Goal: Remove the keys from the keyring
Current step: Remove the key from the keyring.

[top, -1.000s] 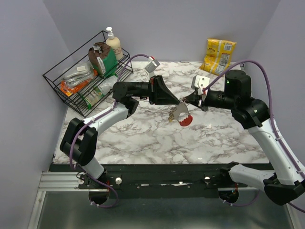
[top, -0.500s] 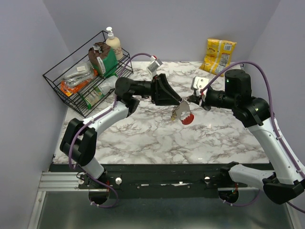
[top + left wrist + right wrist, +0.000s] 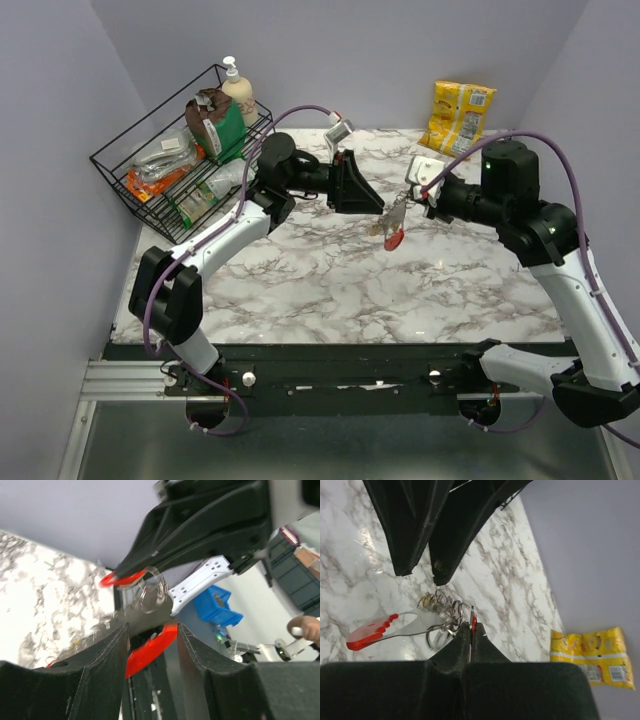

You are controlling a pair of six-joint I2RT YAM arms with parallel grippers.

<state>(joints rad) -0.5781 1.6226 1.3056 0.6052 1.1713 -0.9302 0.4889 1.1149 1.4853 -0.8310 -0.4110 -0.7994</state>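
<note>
1. Currently the right tool (image 3: pixel 470 628) has its fingers pressed together on a thin red sliver of the keyring (image 3: pixel 472 619), so this one pinch carries the whole bunch in the air.
2. Facing it, the left tool (image 3: pixel 152 630) stands spread. A blurred red shape (image 3: pixel 150 652) shows in the gap between its fingers (image 3: pixel 80 680), but I see them holding nothing. From the right wrist view its two dark tips hang just above the bunch, apart from it.
3. Just below the right tool's tips the keys (image 3: pixel 440 611) dangle in a tangle of thin wire loops. A flat silvery red-ended piece (image 3: pixel 370 632) sticks out sideways from the same cluster. Whether it is a key or a tag I cannot tell.
4. Seen from above, the bunch hangs between the two tools over the marble surface (image 3: pixel 300 290), nearer its far edge than its near edge and a little right of the middle.
5. No loose key shows anywhere on the surface, and every key I can make out looks joined to the cluster. I judge that nothing has come off, so the whole removal is left: grip one key, work it around its ring, free it, then repeat for the rest.
6. Farther out, a wire basket (image 3: pixel 130 165) of groceries sits at the far left corner and a yellow snack bag (image 3: pixel 458 115) at the far right corner, both well apart from the work.
</note>
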